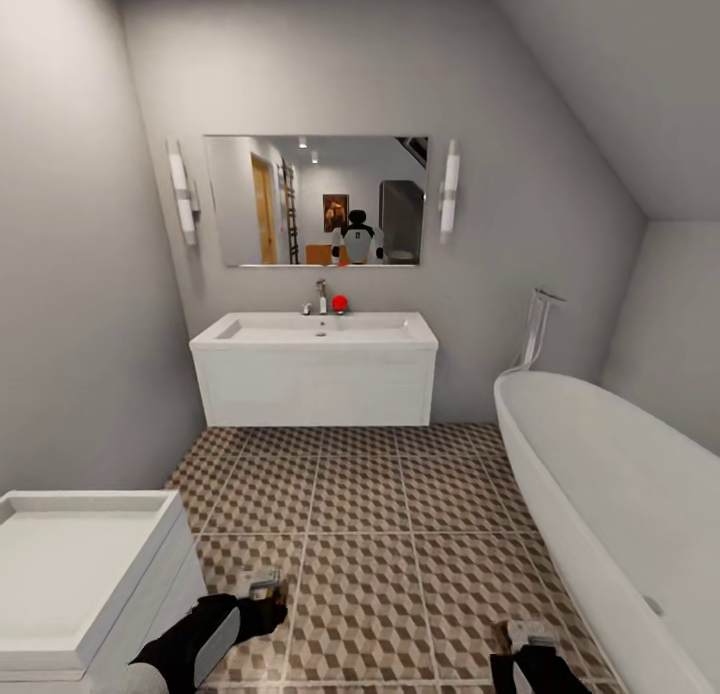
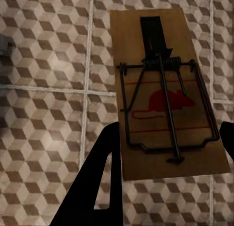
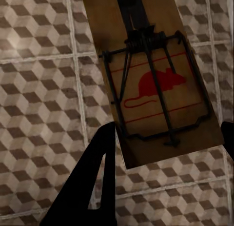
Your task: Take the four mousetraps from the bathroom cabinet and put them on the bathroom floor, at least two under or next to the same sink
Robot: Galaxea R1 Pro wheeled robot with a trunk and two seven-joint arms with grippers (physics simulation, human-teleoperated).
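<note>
Each black gripper, left (image 2: 168, 153) and right (image 3: 168, 148), pinches one flat wooden mousetrap (image 2: 168, 94) (image 3: 153, 74) above the cube-patterned tiled floor (image 1: 360, 494). Neither is placed yet; the white trough sink (image 1: 314, 329) stands ahead.

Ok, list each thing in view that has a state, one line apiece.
Left end effector: shut on a mousetrap, held above the tiled floor.
Right end effector: shut on a second mousetrap, spring bar set.
Sink: empty, tap not running.
Tub: empty.
</note>
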